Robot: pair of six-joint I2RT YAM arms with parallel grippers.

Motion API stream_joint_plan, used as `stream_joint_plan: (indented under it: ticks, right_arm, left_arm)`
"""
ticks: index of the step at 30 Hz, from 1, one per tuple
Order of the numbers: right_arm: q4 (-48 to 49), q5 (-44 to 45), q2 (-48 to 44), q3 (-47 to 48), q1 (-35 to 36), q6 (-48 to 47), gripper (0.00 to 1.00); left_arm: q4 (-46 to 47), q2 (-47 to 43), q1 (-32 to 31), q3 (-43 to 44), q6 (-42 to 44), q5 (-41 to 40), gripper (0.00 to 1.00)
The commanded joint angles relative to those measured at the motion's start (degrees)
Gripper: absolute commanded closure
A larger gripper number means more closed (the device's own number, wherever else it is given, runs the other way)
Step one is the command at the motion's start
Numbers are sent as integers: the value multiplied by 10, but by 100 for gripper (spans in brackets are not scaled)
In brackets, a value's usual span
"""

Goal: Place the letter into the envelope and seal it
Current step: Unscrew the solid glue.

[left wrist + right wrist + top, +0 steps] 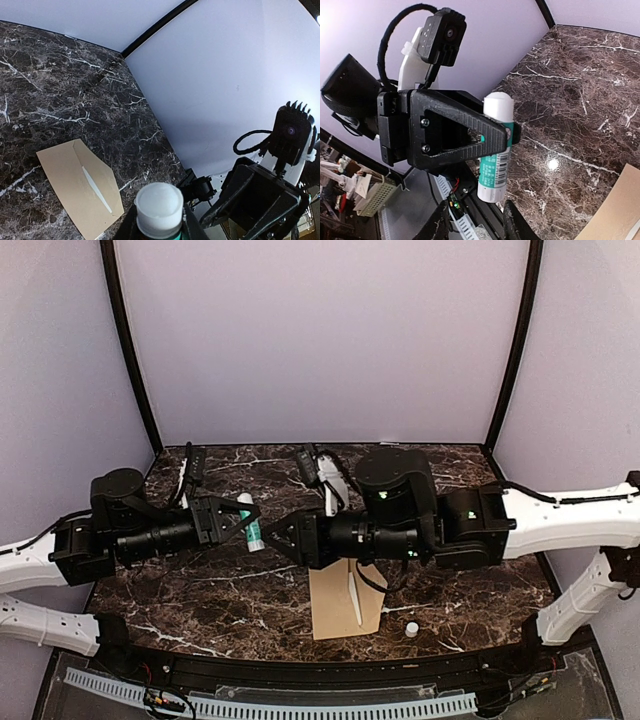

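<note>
Toward the near edge of the worktop [200, 590], right of centre, the envelope [335, 612] lies flat on the dark marbled surface, its long side running away from the arm bases. Its pointed flap is open, spread out to the right of the body. A thin white sliver [354, 598] shows along the flap's edge, and whether that is the letter cannot be told from these views. No other part of the letter can be made out. A small white round piece [411, 628] sits on the worktop just beside the envelope's near right corner, apart from it. Above the worktop and left of centre, the left end effector [240, 518] is clamped on a glue stick [250, 530], a white tube with a green label. The tube is held roughly upright across the fingers, with its white top showing close up in the left wrist view. The right end effector [275, 537] points leftward at the same height, its tip near the glue stick but not touching it. In the right wrist view its two fingers [440, 222] stand apart with nothing between them, and the glue stick is beyond them. At the back of the worktop lies a small white object [325, 475], too unclear to identify.
</note>
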Motion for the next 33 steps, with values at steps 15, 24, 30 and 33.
stream_joint_plan:
  ticks: [15, 24, 30, 33]
  right_arm:
    - [-158, 85, 106, 132, 30, -9, 61]
    - [-192, 105, 139, 169, 34, -16, 69]
    - [-189, 106, 149, 177, 35, -18, 76]
    - [-185, 110, 147, 173, 35, -18, 75]
  left_arm:
    - [24, 27, 5, -14, -36, 3, 100]
    - [34, 31, 5, -16, -37, 11, 100]
    - [41, 33, 5, -19, -37, 11, 100]
    - [46, 35, 5, -19, -38, 32, 100]
